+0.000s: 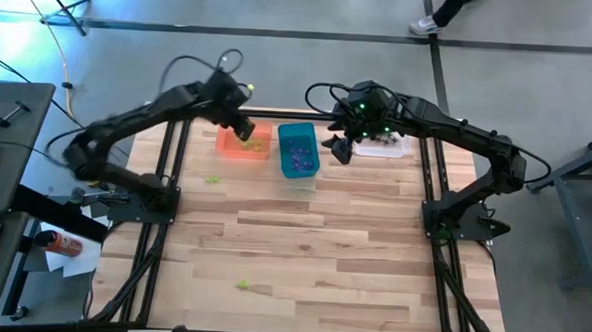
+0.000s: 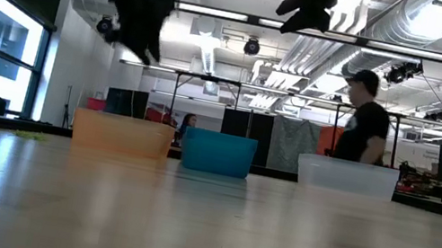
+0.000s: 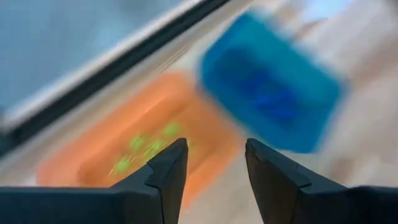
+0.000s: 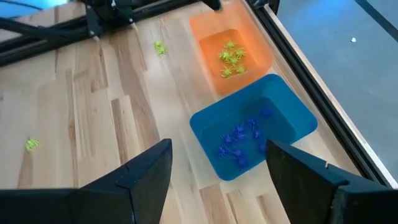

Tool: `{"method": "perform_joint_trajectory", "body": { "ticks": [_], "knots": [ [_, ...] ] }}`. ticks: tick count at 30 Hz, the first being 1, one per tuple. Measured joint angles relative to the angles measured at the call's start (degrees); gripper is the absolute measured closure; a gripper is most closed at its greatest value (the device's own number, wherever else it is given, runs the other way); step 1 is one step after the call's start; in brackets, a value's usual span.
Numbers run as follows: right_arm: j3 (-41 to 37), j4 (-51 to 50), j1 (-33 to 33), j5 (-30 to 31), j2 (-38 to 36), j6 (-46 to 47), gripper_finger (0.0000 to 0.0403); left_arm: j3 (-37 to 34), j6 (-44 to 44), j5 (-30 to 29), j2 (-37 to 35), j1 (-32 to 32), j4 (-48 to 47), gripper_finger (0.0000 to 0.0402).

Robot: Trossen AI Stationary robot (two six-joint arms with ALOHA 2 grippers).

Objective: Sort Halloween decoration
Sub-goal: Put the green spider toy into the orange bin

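While both grippers hover with jaws apart and empty, the left gripper (image 1: 243, 131) over the orange bin (image 4: 233, 53) of yellow-green spiders (image 4: 231, 60), the right gripper (image 1: 339, 148) right of the teal bin (image 4: 252, 124) of purple spiders (image 4: 239, 142), two spiders (image 4: 160, 47) lie on the surface (image 1: 322, 247).

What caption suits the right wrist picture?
Yellow-green spiders fill the orange bin, purple spiders the blue bin.

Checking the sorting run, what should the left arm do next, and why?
Probably lift away and go for a stray yellow-green spider on the table. The left gripper hangs open and empty over the orange bin, which already holds matching pieces, and two lie loose on the wood.
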Motion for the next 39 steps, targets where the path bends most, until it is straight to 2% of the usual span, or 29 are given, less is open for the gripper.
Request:
{"method": "perform_joint_trajectory", "body": {
  "ticks": [4, 9, 14, 17, 19, 26, 30, 34, 37, 39],
  "knots": [
    [0.0, 1.4, 0.0, -0.6, 0.0, 2.3, 0.0147, 0.0, 4.5, 3.6, -10.7, -5.1, 2.7, 0.0250],
    [0.0, 1.7, 0.1, -2.0, 0.0, 6.1, 0.0147, 0.0, 6.6, 3.8, -20.3, -13.7, 4.4, 0.0250],
    [0.0, 0.5, 1.9, -5.3, -0.2, 7.4, 0.0148, 0.0, 1.9, 3.6, -23.8, -23.6, 5.2, 0.0250],
    [0.0, -0.7, 4.4, -5.7, -0.8, 7.4, 0.0147, 0.0, -3.6, 2.5, -23.7, -32.2, 5.9, 0.0250],
    [0.0, -1.7, 6.5, -5.7, -1.1, 7.5, 0.0147, 0.0, -7.1, -0.4, -22.7, -38.8, 5.8, 0.0250],
    [0.0, -7.2, 17.0, -5.3, -2.0, 7.4, 0.0147, 0.0, -17.3, -17.3, -14.2, -63.0, 10.0, 0.0250],
    [0.0, -8.8, 23.5, -4.2, -2.0, 7.5, 0.0147, 0.0, -21.5, -19.6, -7.5, -73.4, 12.9, 0.0250],
    [0.0, -8.8, 29.2, 1.4, -2.0, 8.7, 0.0147, 0.0, -23.1, -20.2, -1.0, -81.3, 9.6, 0.0250],
    [0.0, -8.8, 32.1, 5.4, -2.0, 10.3, 0.0147, 0.0, -23.8, -22.6, 4.1, -83.8, 4.6, 0.0250],
    [0.0, -8.8, 33.3, 7.3, -2.0, 12.0, 0.0147, 0.0, -29.1, -22.6, 7.6, -83.9, 4.3, 0.0250]
  ]
}}
